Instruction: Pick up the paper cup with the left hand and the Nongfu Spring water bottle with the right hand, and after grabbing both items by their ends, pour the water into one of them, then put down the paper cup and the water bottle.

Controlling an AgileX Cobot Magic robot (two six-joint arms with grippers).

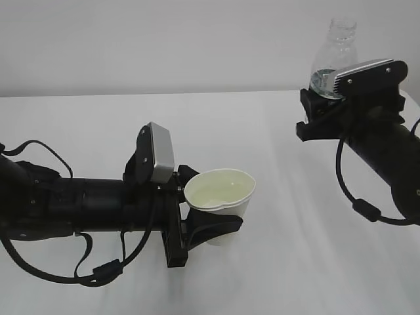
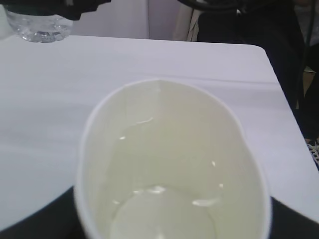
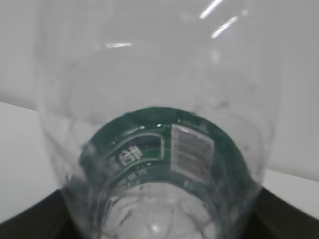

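Exterior: paper cup (image 1: 220, 200) clamped upright in left hand (image 1: 211, 226) above white table (image 1: 275, 262), Nongfu Spring water bottle (image 1: 335, 59) gripped upright in right hand (image 1: 321, 108), left wrist: water (image 2: 164, 209) pooled in cup bottom, right wrist: bottle's green label band close up.

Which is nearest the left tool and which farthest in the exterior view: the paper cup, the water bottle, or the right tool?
1. Paper cup: held in the left tool, front centre.
2. Right tool: far right.
3. Water bottle: held in the right tool, far right. Too close to call between 2 and 3.
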